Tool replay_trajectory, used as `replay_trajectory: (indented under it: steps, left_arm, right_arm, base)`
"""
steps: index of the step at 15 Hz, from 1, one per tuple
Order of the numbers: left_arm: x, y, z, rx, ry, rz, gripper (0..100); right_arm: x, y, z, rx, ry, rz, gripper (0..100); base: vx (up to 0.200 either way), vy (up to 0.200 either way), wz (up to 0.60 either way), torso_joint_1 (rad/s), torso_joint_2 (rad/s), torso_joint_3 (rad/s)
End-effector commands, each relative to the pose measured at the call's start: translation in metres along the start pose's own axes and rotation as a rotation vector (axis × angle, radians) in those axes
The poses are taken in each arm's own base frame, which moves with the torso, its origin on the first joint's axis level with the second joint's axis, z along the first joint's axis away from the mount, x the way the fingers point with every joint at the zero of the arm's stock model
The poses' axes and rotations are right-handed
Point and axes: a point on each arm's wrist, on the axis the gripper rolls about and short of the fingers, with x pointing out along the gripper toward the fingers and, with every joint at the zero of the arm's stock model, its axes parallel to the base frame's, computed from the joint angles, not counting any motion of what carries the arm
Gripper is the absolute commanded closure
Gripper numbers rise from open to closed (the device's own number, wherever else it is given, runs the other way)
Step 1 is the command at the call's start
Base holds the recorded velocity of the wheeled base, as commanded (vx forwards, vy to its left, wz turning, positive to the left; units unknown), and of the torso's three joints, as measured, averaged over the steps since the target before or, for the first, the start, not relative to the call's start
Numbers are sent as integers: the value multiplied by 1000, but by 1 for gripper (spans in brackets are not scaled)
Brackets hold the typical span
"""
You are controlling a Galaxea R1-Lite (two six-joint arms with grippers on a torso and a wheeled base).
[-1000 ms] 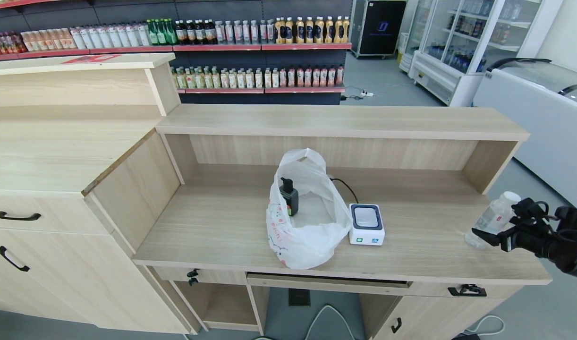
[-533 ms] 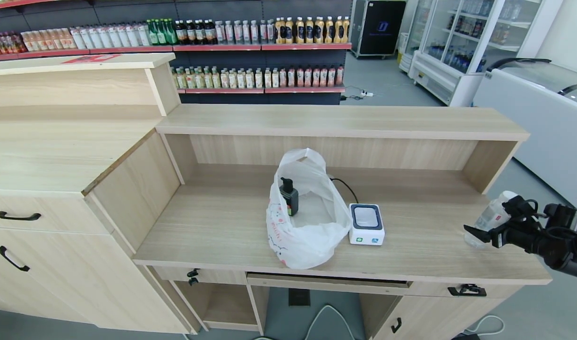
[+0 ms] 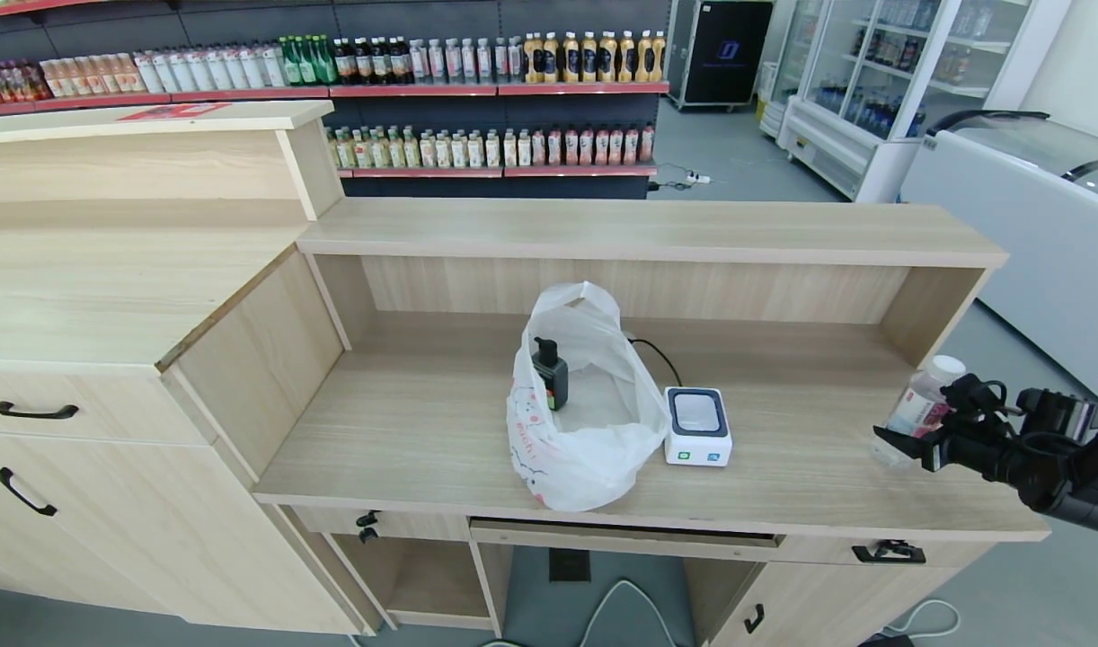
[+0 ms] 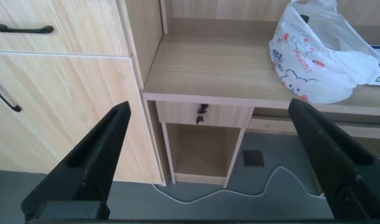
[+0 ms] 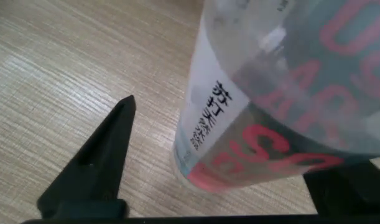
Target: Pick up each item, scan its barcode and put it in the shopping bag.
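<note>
The clear plastic bottle (image 3: 917,406), probably light, slick and slightly squashy, is tilting on the table (image 3: 423,431) at three o'clock of the scanner (image 3: 697,425), the right tool (image 3: 908,429) straddling its lower body, fingers spread, best closing mid-body.

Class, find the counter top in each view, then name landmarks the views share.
Head view: counter top across the middle, under the shopping bag.
Left wrist view: its left part, bearing the bag.
Right wrist view: wood grain beneath the bottle.
Shared: bag; bottle.
</note>
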Motion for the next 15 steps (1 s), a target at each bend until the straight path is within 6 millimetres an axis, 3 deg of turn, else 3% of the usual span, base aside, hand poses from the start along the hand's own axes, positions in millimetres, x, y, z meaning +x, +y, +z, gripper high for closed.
replay_trajectory:
  steps: [1, 6, 12, 15]
  left_arm:
    - [0, 0, 0, 0, 0, 0, 0]
    - [0, 0, 0, 0, 0, 0, 0]
    - [0, 0, 0, 0, 0, 0, 0]
    - [0, 0, 0, 0, 0, 0, 0]
  right_arm:
    - [1, -1, 1, -4, -8, 5, 100]
    - [4, -4, 10, -10, -42, 19, 100]
    - [2, -6, 38, -20, -104, 61, 100]
    - [-9, 6, 92, 134, -171, 220, 100]
  base:
    - [0, 0, 0, 0, 0, 0]
    - [0, 0, 0, 0, 0, 0]
    - [0, 0, 0, 0, 0, 0]
    - [0, 0, 0, 0, 0, 0]
